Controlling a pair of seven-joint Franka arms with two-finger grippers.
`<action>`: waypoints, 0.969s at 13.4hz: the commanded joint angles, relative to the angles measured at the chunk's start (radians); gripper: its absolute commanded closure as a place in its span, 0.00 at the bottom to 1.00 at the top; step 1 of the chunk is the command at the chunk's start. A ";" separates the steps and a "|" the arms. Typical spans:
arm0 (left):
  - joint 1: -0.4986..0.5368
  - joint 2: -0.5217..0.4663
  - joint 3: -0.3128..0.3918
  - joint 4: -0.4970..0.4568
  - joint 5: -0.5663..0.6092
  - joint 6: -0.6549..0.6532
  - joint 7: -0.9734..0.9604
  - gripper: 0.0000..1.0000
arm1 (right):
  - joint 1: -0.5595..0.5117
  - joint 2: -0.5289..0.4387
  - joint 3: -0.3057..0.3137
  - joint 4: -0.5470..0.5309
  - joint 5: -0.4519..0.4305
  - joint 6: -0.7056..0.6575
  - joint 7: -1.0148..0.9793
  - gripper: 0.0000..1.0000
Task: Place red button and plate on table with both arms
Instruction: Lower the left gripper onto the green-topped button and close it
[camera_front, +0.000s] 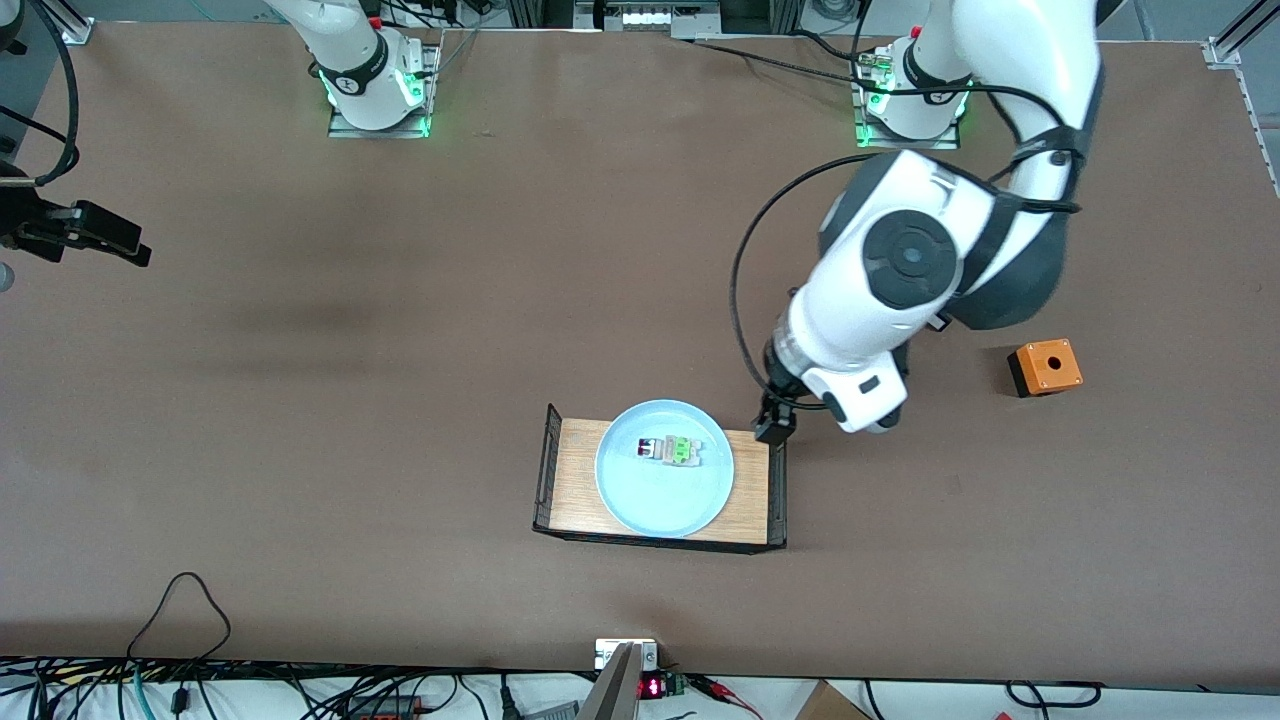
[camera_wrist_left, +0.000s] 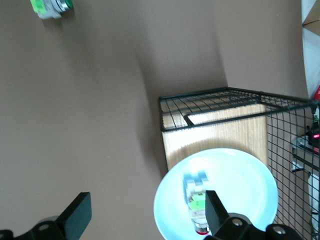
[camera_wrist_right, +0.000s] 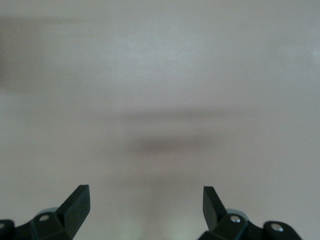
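Observation:
The pale blue plate (camera_front: 665, 495) lies on a light-wood tray (camera_front: 575, 480) with black wire ends, on the brown table (camera_front: 400, 350). The red button (camera_front: 665, 450) lies on its side in the plate, its green block toward the left arm's end. My left gripper (camera_front: 778, 420) is open and empty, high over the tray's wire end nearest the left arm's end. The left wrist view shows the plate (camera_wrist_left: 240, 190) and the button (camera_wrist_left: 196, 205) by one fingertip (camera_wrist_left: 212, 205). My right gripper (camera_front: 115, 240) is open and empty over bare table at the right arm's end.
An orange box with a hole (camera_front: 1045, 367) stands toward the left arm's end of the table. A switch with a green cap (camera_wrist_left: 50, 6) lies on the table in the left wrist view. The tray's wire ends (camera_wrist_left: 210, 107) rise above the plate's rim.

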 joint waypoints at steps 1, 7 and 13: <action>-0.115 0.055 0.106 0.058 0.022 0.076 -0.078 0.00 | -0.009 -0.014 0.004 -0.012 0.003 0.005 -0.005 0.00; -0.258 0.130 0.268 0.057 0.024 0.307 -0.095 0.00 | -0.010 -0.014 0.003 -0.012 0.003 0.008 -0.005 0.00; -0.327 0.231 0.343 0.116 0.024 0.356 -0.073 0.00 | -0.010 -0.013 0.003 -0.012 0.003 0.009 -0.005 0.00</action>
